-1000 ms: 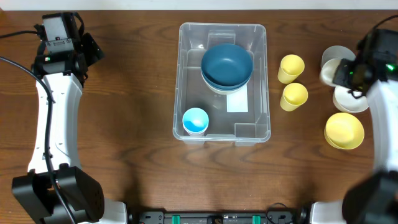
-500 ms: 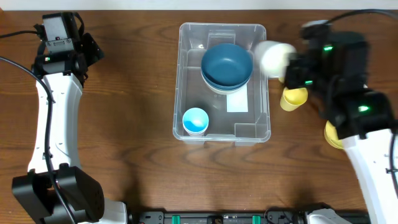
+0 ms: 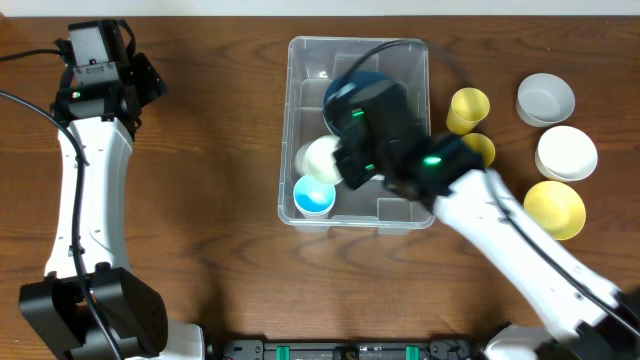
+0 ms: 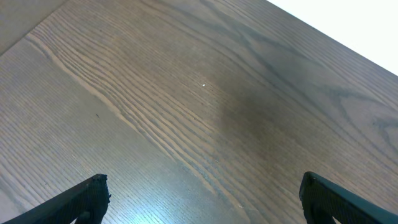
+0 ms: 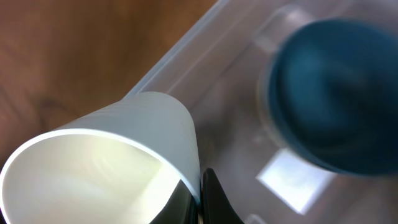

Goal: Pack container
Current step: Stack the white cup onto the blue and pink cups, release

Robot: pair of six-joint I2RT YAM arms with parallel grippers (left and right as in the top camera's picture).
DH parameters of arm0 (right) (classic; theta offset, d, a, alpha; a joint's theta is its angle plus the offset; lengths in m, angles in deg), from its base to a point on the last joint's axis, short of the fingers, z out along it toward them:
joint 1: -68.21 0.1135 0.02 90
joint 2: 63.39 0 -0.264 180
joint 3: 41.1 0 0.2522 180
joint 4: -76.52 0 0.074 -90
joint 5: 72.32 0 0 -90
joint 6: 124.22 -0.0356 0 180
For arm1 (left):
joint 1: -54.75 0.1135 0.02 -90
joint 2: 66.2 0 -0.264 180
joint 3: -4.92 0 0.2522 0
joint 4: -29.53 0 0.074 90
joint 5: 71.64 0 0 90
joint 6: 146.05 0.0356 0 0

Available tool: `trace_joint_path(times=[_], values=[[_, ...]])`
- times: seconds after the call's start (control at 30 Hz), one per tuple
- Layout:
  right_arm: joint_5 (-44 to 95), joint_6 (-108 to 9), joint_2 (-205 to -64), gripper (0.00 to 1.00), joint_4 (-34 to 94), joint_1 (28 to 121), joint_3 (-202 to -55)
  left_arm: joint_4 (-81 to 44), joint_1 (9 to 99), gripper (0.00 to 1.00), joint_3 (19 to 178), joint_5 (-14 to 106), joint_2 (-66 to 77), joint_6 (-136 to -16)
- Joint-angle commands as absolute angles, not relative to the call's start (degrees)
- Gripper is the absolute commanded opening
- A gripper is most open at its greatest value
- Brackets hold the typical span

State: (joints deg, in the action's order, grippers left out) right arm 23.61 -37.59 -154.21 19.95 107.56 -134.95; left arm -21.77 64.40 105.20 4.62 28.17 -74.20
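The clear container (image 3: 300, 60) stands mid-table, its rim (image 5: 180, 56) also in the right wrist view. A light blue cup (image 3: 314, 194) sits in its front left corner. Dark blue bowls (image 5: 336, 99) lie in its far half, mostly hidden under my right arm from overhead, beside the white label (image 5: 292, 180). My right gripper (image 3: 338, 166) is shut on the rim of a white cup (image 3: 321, 158), held over the container's left half. The fingers (image 5: 208, 202) pinch the white cup's wall (image 5: 112, 162). My left gripper (image 3: 148, 80) hovers open over bare wood (image 4: 202, 196), far left.
Right of the container stand two yellow cups (image 3: 468, 108) (image 3: 476, 150). Further right are a grey-white bowl (image 3: 545, 98), a white bowl (image 3: 566, 152) and a yellow bowl (image 3: 554, 208). The table's far edge runs close behind the container.
My right arm has swung left from the bowls at the table's right side, carrying the white cup over the container. The left arm has not moved.
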Motion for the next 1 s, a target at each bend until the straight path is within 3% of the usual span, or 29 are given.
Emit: trace_joint_path(times=[0.0, 0.77, 0.8, 0.83, 0.87, 0.97], values=[[23.5, -36.7, -156.4, 0.01, 19.7, 110.6, -135.5, -21.9, 64.6, 0.98, 105.9, 3.9, 27.3, -74.1], [17.4, -37.1, -157.3, 0.02, 13.0, 112.0, -135.5, -22.0, 64.6, 0.98, 105.9, 3.9, 27.3, -74.1], [17.4, -37.1, -157.3, 0.11, 13.0, 112.0, -135.5, -22.0, 64.6, 0.98, 105.9, 3.9, 27.3, -74.1], [17.4, -37.1, -157.3, 0.34, 13.0, 112.0, -135.5, -22.0, 64.6, 0.98, 105.9, 3.9, 27.3, -74.1], [17.4, -37.1, -157.3, 0.50, 13.1, 112.0, -135.5, -21.9, 64.6, 0.98, 105.9, 3.9, 27.3, -74.1], [17.4, -37.1, -157.3, 0.65, 14.1, 112.0, -135.5, -22.0, 64.6, 0.98, 105.9, 3.9, 27.3, -74.1]])
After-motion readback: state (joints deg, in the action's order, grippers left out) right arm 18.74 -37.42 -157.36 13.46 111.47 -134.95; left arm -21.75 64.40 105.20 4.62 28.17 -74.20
